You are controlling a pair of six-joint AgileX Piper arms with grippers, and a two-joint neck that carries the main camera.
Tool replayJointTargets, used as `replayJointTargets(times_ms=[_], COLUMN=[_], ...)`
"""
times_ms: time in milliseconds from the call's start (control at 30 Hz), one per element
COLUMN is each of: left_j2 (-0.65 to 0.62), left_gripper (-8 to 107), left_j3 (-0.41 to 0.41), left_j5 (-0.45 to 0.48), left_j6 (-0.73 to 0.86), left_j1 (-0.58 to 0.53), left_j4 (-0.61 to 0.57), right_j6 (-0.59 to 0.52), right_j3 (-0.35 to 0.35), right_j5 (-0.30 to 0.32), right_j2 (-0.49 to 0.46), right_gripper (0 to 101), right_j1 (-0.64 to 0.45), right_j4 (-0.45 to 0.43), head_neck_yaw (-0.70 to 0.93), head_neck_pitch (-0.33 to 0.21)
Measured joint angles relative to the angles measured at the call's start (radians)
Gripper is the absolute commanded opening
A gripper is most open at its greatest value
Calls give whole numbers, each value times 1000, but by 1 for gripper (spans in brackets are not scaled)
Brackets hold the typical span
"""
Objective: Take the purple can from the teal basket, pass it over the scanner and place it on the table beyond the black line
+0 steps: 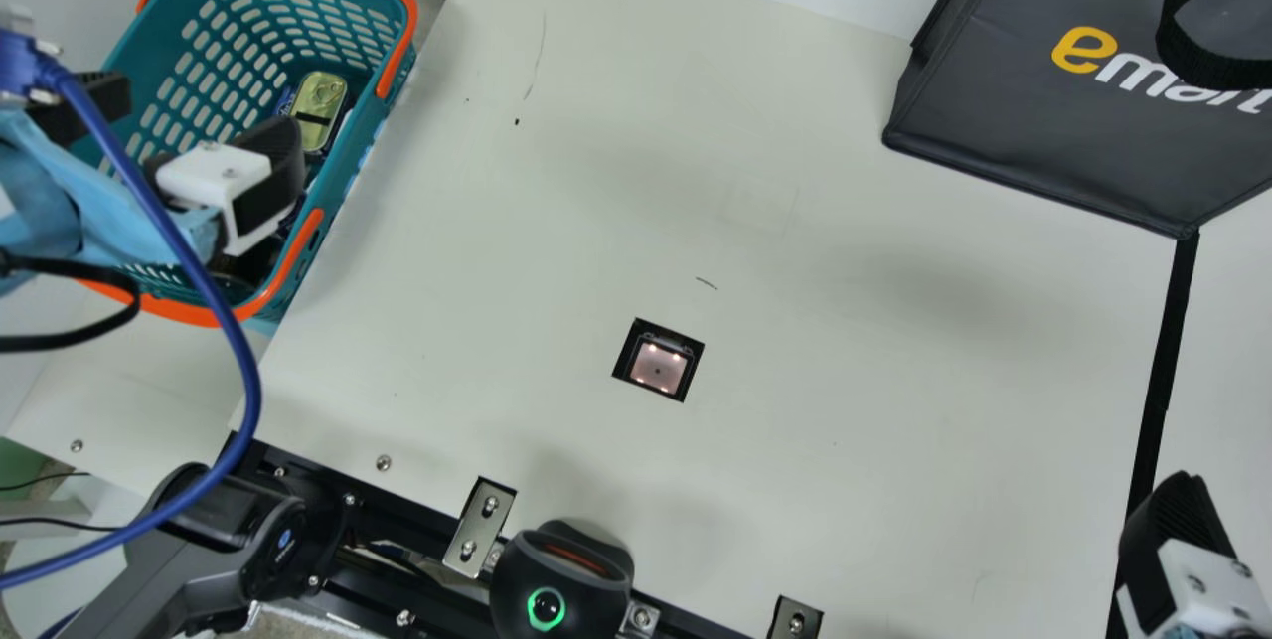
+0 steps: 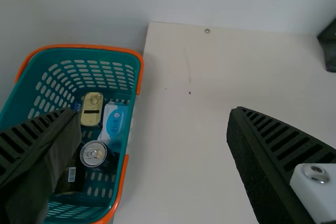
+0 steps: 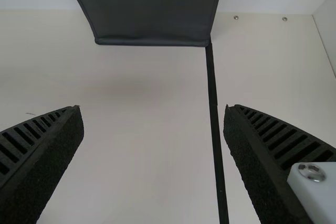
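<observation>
- Inside the teal plastic basket with orange handles (image 2: 23, 90), you can see a round can with a silver top and a dark side. It looks like the purple can (image 2: 93, 153), but the shade is hard to tell. It stands upright.
- Your left gripper (image 2: 155, 113) is up high at the basket. Its jaws are spread and hold nothing. Your job now looks like reaching in for the can.
- In the left wrist view, one jaw is over the basket and one is over the cream surface (image 2: 184, 182). Line both up over the can before you go down, or you may bump the rim.
- Go straight down and slowly. The flat gold tin (image 2: 92, 107), the white and blue pack (image 2: 114, 121) and the dark pack with a white label (image 2: 72, 174) sit near the can, so slip in beside its wall.
- Squeeze just enough. The can is smooth and may slide or dent.
- Lift it well over the rim before you go sideways.
- Bring its printed side low over the small square scanner (image 1: 658, 366), and turn it if the code faces away.
- Your right gripper (image 3: 154, 109) has its jaws spread and empty, near the black line (image 3: 215, 129). It may need to take the can for the last bit.
- Set the can upright, fully past the line, then let go gently.
</observation>
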Motion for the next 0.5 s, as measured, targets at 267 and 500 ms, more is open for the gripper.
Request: replayJointTargets(times_ms=[267,500], left_j2=[62,122], left_gripper=[90,90], left_j3=[-2,2], left_j5=[-56,-108], left_j6=[-10,63], left_j1=[148,330], left_j4=[-3,-64], right_j6=[0,0], right_j3=[0,0], right_j5=[1,1], right_j2=[0,0], right_gripper=[95,95], right_j1=[0,0], right_j4=[0,0], head_neck_yaw=[0,0], head_neck_pitch=[0,0])
